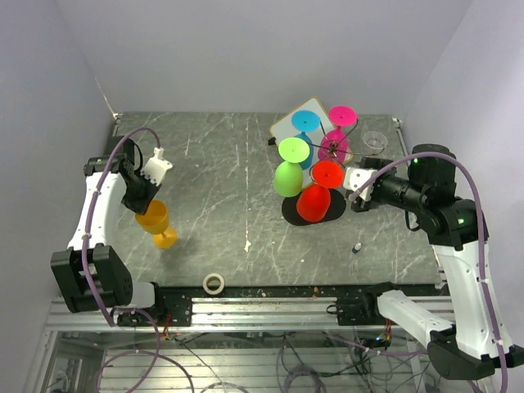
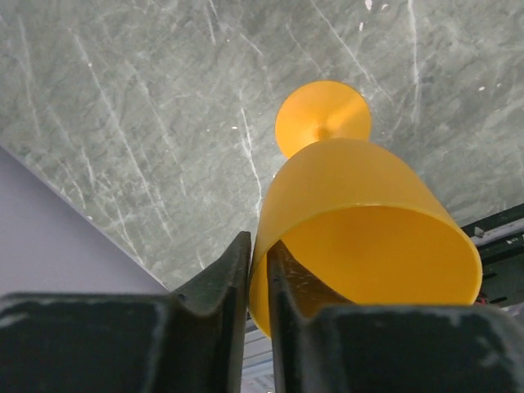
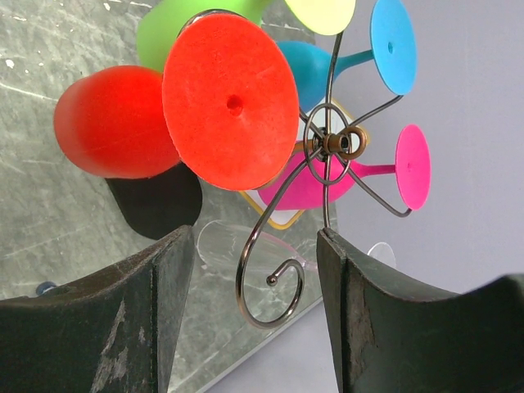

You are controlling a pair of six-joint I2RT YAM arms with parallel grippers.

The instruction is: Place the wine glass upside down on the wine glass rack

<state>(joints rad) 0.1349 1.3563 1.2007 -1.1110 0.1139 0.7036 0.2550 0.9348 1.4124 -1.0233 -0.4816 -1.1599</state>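
Note:
An orange wine glass (image 1: 153,218) stands upright on the grey marble table at the left, its foot (image 2: 322,115) on the surface. My left gripper (image 1: 146,199) is shut on its rim, one finger (image 2: 223,278) outside the wall and the other inside the bowl (image 2: 368,246). The wine glass rack (image 1: 289,210), dark wire on a black base, stands at the right with its hub (image 3: 332,141) in the right wrist view. My right gripper (image 1: 352,181) stands open beside it, and a free curled arm (image 3: 270,278) lies between its fingers (image 3: 164,278).
Green (image 1: 287,178), red (image 1: 313,202), blue (image 1: 305,122) and pink (image 1: 341,115) glasses hang upside down on the rack. A white board (image 1: 288,128) lies behind it. A clear glass (image 1: 375,139) is upside down at the back right. A tape roll (image 1: 214,283) sits at the near edge.

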